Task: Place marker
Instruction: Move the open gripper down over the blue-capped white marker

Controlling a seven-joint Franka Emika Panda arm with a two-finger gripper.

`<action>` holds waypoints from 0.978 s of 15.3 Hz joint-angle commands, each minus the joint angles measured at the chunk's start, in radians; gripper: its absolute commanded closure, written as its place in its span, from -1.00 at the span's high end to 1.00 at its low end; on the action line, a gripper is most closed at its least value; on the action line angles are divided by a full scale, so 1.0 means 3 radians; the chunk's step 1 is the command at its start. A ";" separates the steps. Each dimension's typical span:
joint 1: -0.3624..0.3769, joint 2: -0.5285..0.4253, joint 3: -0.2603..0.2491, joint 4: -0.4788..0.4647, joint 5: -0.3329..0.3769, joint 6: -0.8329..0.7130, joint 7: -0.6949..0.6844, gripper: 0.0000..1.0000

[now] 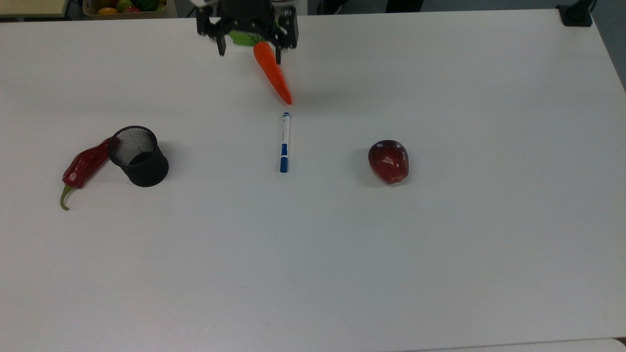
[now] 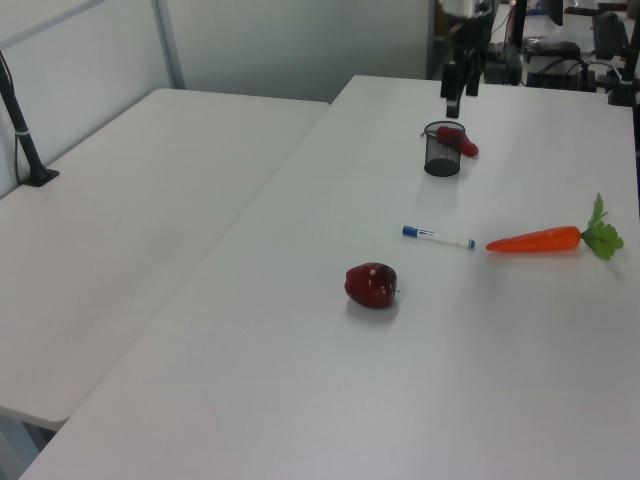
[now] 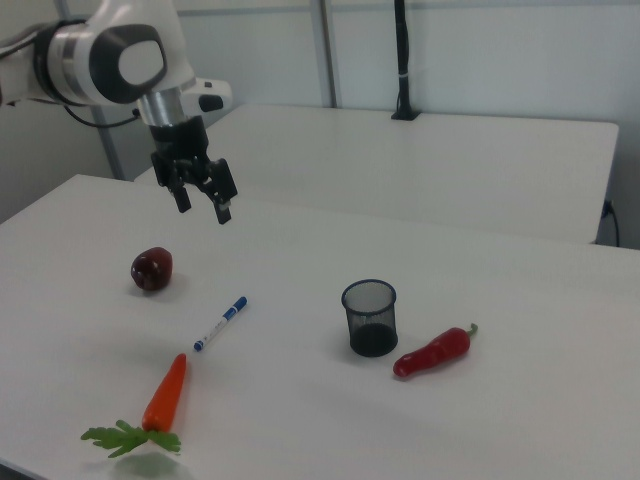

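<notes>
A white table [image 1: 440, 274] holds five items spread across its surface. The marker [image 1: 284, 142], a slim white pen with blue ends and a blue band, lies flat near the middle of the table, untouched. In the top view it runs nearly straight up and down, with the pointed tip of an orange carrot [image 1: 272, 72] just above its upper end, close but not touching. The carrot lies tilted, its green leaves toward the top view's upper edge. To the top view's right of the marker, well apart, sits a dark red apple [image 1: 389, 161]. To the top view's left, also well apart, stands an upright black mesh pen cup [image 1: 138, 156], and a red chili pepper [image 1: 85, 166] lies against the cup's far left side. The robot arm's black two-finger gripper [image 1: 249, 49] hangs in the air above the leafy end of the carrot in the top view, its fingers [image 1: 221, 48] spread wide apart and holding nothing. In the right view the gripper [image 3: 203, 204] hovers high over the table, above and behind the apple [image 3: 151, 269], with the marker [image 3: 220, 323] lying on the table below and to the right view's right of it. In the left view the gripper [image 2: 459, 97] appears above the pen cup [image 2: 442, 149], clear of everything.
</notes>
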 commanded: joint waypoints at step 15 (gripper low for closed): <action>0.0053 0.0974 0.0035 -0.0352 0.0011 0.1192 0.0124 0.92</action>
